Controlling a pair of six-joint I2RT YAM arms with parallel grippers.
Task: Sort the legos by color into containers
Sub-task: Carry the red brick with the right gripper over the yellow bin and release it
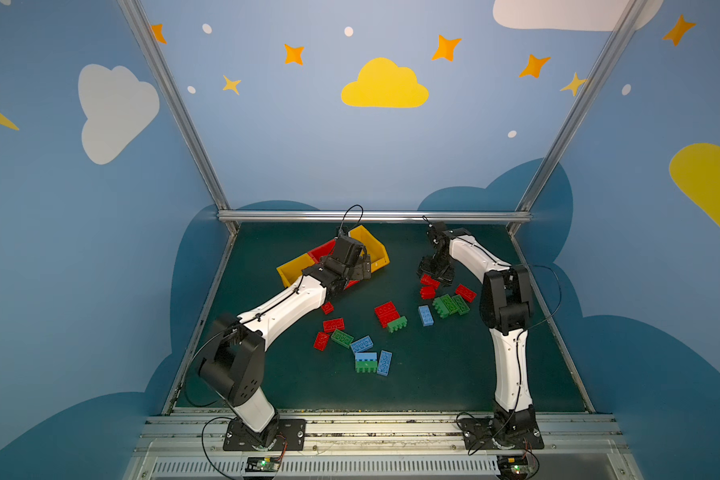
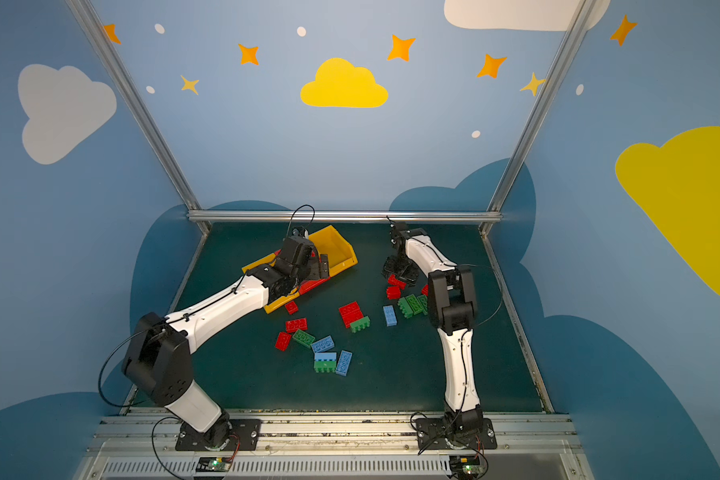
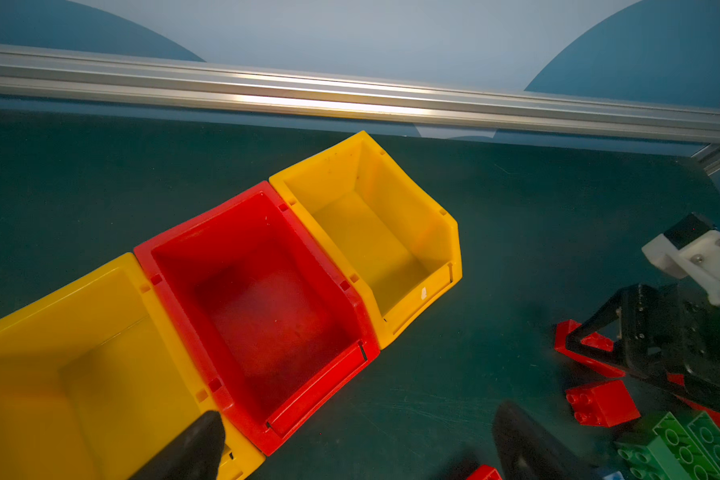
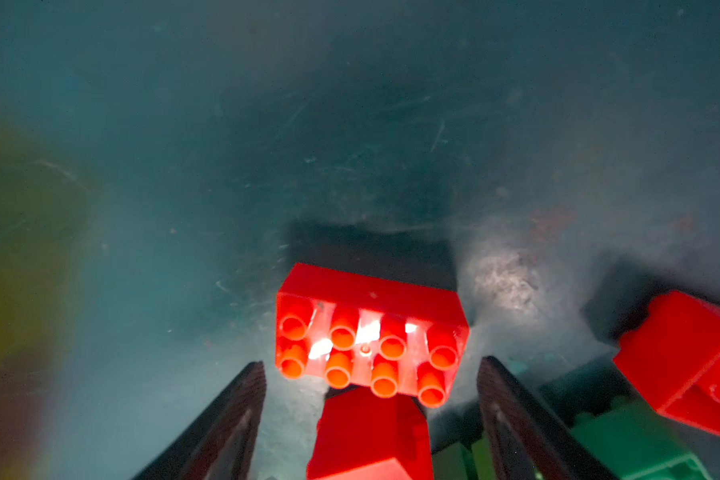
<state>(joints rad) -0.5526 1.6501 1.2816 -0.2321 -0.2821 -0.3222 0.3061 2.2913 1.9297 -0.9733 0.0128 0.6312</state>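
**At the far right of the tabletop [image 1: 454, 374], the right pincer [image 4: 371, 365] straddles a red brick [image 4: 371, 324]**

The right pincer stands open. One finger [image 4: 238, 403] sits on each side of the red brick, with a thin gap showing at both, so nothing is gripped. The brick lies on the tabletop with its studs toward the wrist camera. A second red brick [image 4: 371, 436] sits just beside it. Green bricks [image 4: 636, 449] and another red one [image 4: 691, 357] lie close by.

The left pincer [image 3: 358, 440] is wide open and holds nothing. In both top views it hangs above a slanted row of three joined bins, well apart from the right arm's cluster. The row runs near yellow bin [image 3: 59, 297], red bin [image 3: 321, 395], far yellow bin [image 3: 445, 249]. In the left wrist view one fingertip [image 3: 196, 444] shows over the near yellow bin's corner.

Loose bricks [image 1: 362, 345] in red, green and blue are scattered across the middle of the tabletop, on the near side of the bins.
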